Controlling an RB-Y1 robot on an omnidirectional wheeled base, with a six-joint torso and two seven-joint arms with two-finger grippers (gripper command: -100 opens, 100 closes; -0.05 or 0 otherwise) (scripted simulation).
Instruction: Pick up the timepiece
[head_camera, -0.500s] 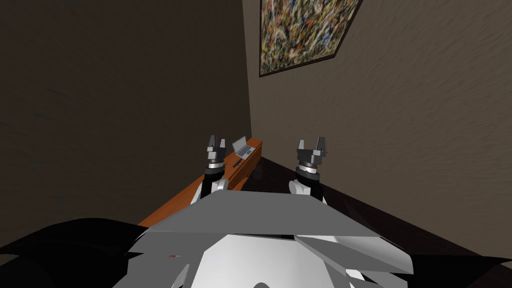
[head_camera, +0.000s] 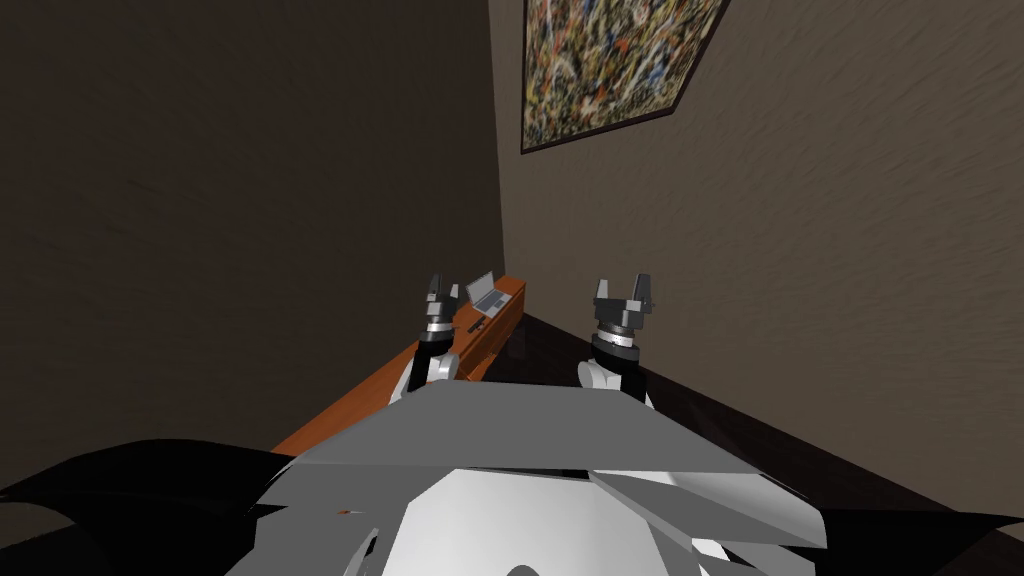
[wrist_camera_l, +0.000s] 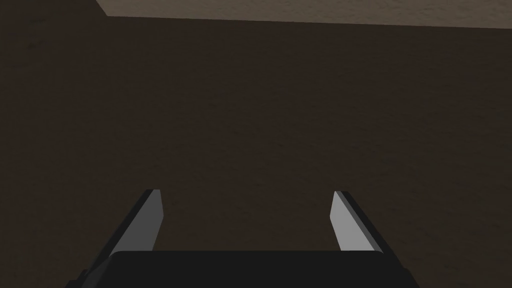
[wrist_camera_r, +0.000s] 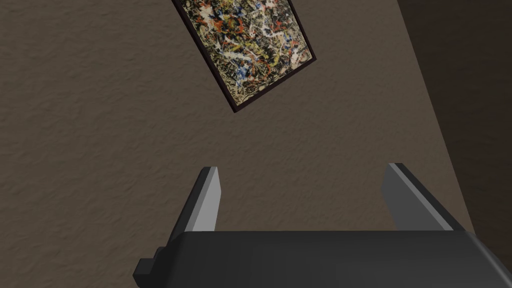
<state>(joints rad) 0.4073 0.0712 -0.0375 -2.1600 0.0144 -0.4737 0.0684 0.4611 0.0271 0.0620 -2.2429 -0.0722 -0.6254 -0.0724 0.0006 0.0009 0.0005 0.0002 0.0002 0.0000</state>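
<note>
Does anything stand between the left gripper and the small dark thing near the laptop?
Nothing visible. The small dark thing, probably the timepiece, lies uncovered on the orange-brown top; the left gripper, jaws open, appears beside it.

walls (head_camera: 800, 250): grey-brown, rough mottled texture like coarse plaster, matt. long cabinet (head_camera: 380, 395) by the left wall: orange-brown, wood-coloured, smooth even top, matt to satin. laptop (head_camera: 488, 296) on the cabinet: plain grey, smooth, matt; metal or plastic, i cannot tell. small dark thing (head_camera: 473, 327) beside the laptop: black, too small to judge its finish. floor (head_camera: 560, 350): very dark, smooth. painting (head_camera: 610, 60): dense speckled paint in many colours, flat, in a thin dark smooth frame. my left gripper (wrist_camera_l: 247, 192) and my right gripper (wrist_camera_r: 305, 167): fingers (wrist_camera_r: 207, 200) light grey, smooth, matt; bodies dark, smooth, dull; material unclear.
</note>
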